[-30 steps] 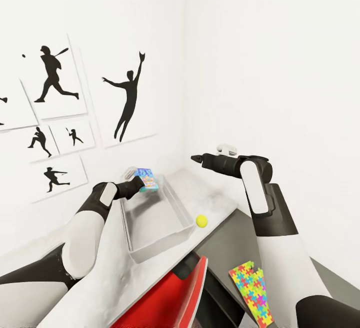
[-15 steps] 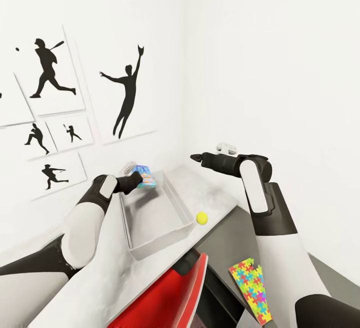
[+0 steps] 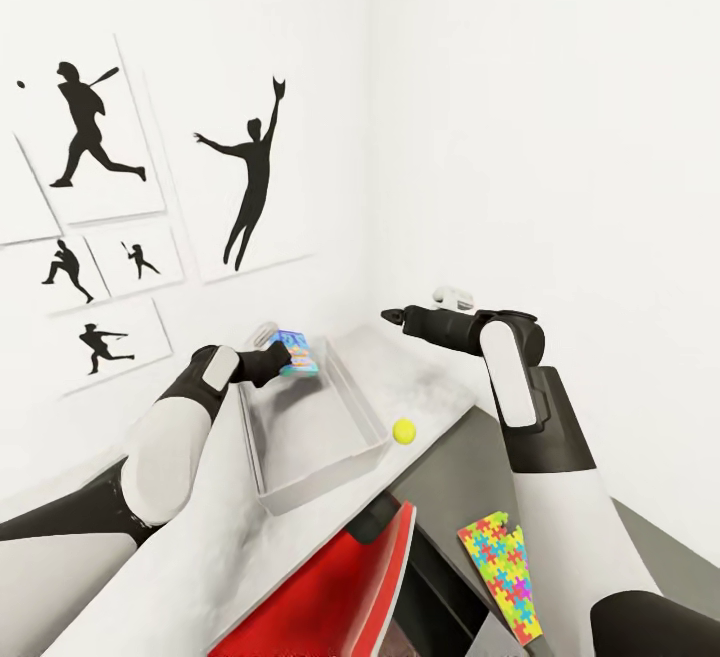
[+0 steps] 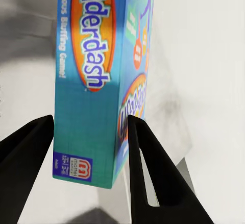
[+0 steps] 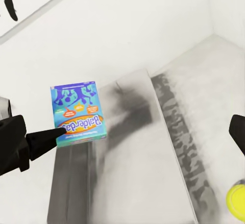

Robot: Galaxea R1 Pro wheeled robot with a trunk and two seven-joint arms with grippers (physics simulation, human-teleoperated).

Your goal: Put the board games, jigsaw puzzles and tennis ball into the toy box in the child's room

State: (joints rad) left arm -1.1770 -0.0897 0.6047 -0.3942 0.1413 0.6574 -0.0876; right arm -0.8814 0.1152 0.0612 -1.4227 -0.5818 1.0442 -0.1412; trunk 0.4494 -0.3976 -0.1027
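My left gripper (image 3: 278, 357) is shut on a blue board game (image 3: 297, 354) with purple "Balderdash" lettering, and holds it above the far end of the light grey toy box (image 3: 372, 424). In the left wrist view the game (image 4: 92, 101) stands on edge between both fingers (image 4: 145, 168). In the right wrist view the game (image 5: 77, 112) hangs over the bin (image 5: 168, 132). The tennis ball (image 3: 403, 430) lies on the white table (image 3: 430, 387) beside the box. A jigsaw puzzle (image 3: 500, 562) rests on the lower dark unit. My right gripper (image 3: 388, 317) hovers open and empty over the table's far corner.
A red chair (image 3: 340, 587) stands close against the table's front edge below the toy box. White walls meet in a corner right behind the table, with black silhouette posters (image 3: 250, 177) on the left wall. The tennis ball (image 5: 237, 201) lies near the table edge.
The head view has shifted a little, so the posters sit further left. My left gripper still holds the game over the box's far end; the right arm has not moved.
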